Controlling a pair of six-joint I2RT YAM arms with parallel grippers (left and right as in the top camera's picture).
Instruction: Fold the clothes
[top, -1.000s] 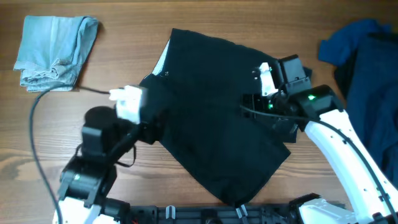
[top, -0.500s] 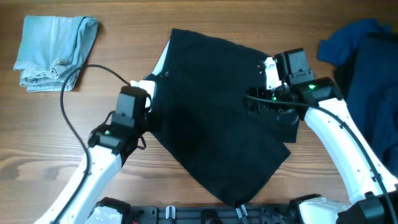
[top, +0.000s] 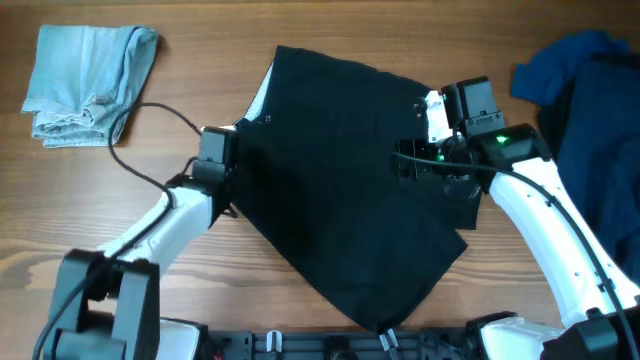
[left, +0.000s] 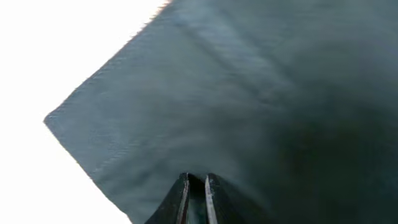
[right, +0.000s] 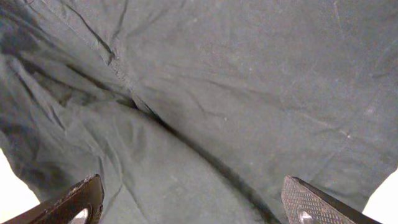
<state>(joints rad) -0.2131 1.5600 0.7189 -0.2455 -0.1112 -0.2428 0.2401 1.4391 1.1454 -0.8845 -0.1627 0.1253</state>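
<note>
A black garment (top: 350, 180) lies spread on the wooden table (top: 200, 40), one corner pointing at the front edge. My left gripper (top: 238, 172) sits at its left edge. In the left wrist view the black garment (left: 249, 93) tents up into the left gripper (left: 196, 182), whose fingers are shut on a pinch of it. My right gripper (top: 408, 165) hovers over the garment's right part. In the right wrist view the right gripper (right: 193, 190) is open, its fingers wide apart over the creased cloth (right: 205, 93), with nothing between them.
A folded light blue cloth (top: 90, 80) lies at the back left. A heap of dark blue clothes (top: 590, 120) fills the right edge, close to the right arm. The left arm's black cable (top: 150, 115) loops over the table beside the light blue cloth.
The left arm has come down from above onto the garment's left edge, and its jaws have closed there. The right gripper shifted slightly toward the back right.
</note>
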